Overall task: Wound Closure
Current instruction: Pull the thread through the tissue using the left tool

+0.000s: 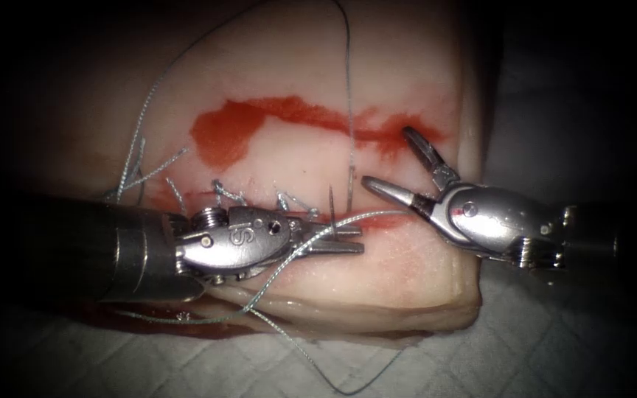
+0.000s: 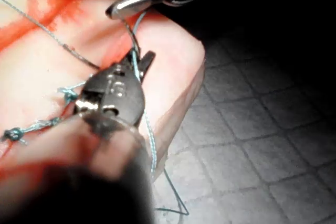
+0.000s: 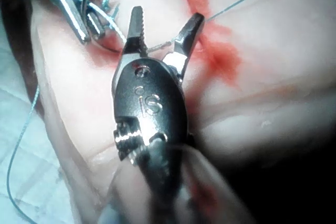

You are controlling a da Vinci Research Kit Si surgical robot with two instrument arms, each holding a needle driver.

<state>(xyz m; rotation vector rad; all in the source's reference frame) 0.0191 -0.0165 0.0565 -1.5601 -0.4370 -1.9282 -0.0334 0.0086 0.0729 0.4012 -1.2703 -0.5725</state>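
At the right end of the cut (image 1: 363,218) in the tissue (image 1: 377,88), I see my left claw (image 1: 344,239) clamped on the needle (image 1: 332,206), whose dark point stands up just above the jaws beside the cut. My right claw (image 1: 388,158) hangs just right of the needle with its jaws spread wide, holding nothing. Thread (image 1: 349,96) runs up from the cut across the red fluid (image 1: 230,129), and another strand drapes over the left claw toward the surface (image 1: 481,361).

The needle (image 1: 331,210) is mostly hidden by the left tool (image 1: 337,239) and the tissue (image 1: 407,265). The thread (image 1: 349,88) is cut off by the top edge.
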